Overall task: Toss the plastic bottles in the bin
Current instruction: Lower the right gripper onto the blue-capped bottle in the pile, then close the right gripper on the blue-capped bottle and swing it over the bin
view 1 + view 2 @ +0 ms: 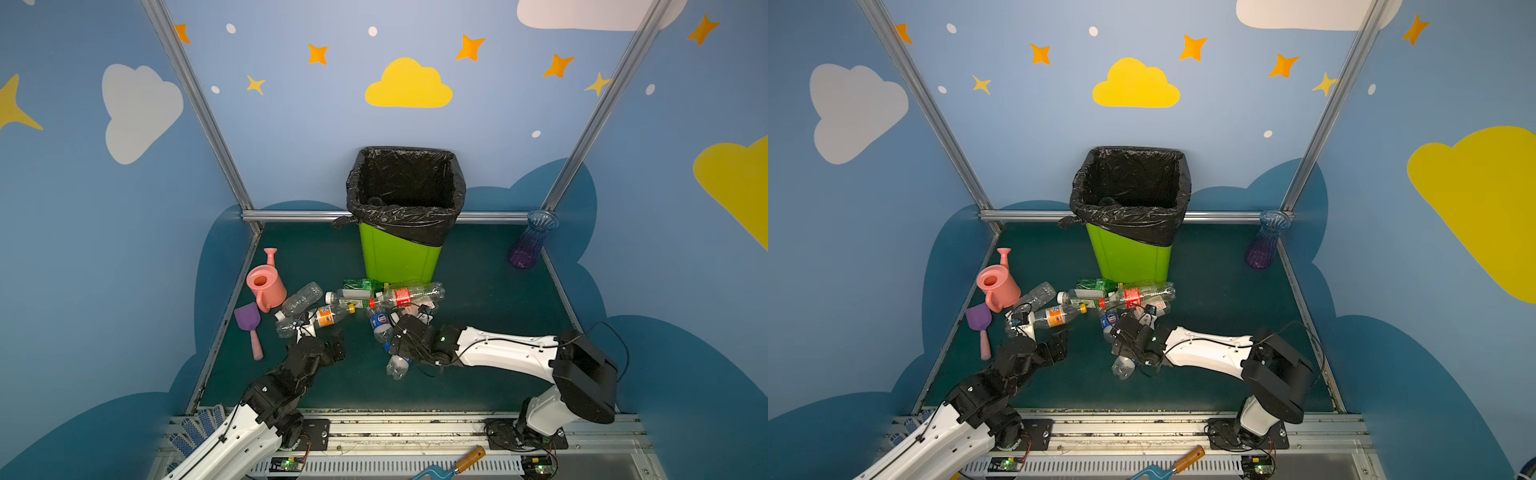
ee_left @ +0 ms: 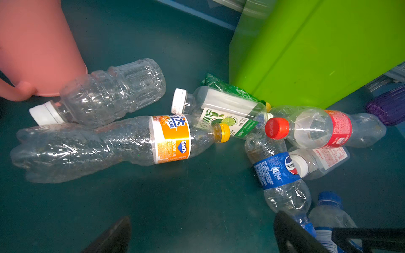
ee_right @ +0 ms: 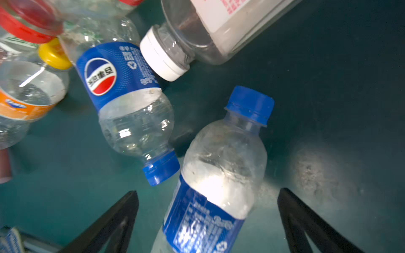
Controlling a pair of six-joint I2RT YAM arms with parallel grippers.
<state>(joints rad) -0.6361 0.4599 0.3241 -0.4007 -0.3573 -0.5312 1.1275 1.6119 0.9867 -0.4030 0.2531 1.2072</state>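
The lime-green bin [image 1: 399,253] [image 1: 1128,254] [image 2: 306,54] with its black liner stands at the back. Several plastic bottles lie in front of it: an orange-label bottle [image 1: 328,316] [image 2: 131,144], a Pepsi bottle [image 1: 380,324] [image 3: 122,92], a red-label bottle [image 1: 405,295] [image 2: 328,129] and a clear one [image 1: 301,298]. My left gripper [image 1: 337,345] [image 2: 203,234] is open over bare floor, short of the orange-label bottle. My right gripper [image 1: 395,347] [image 3: 208,203] is open, its jaws either side of a blue-capped bottle [image 1: 397,368] [image 3: 219,175] without touching it.
A pink watering can [image 1: 266,284] and a purple shovel [image 1: 251,328] sit left of the pile. A blue-purple vase [image 1: 530,241] stands in the back right corner. A wooden-handled trowel [image 1: 457,463] and gloves [image 1: 199,424] lie on the front rail.
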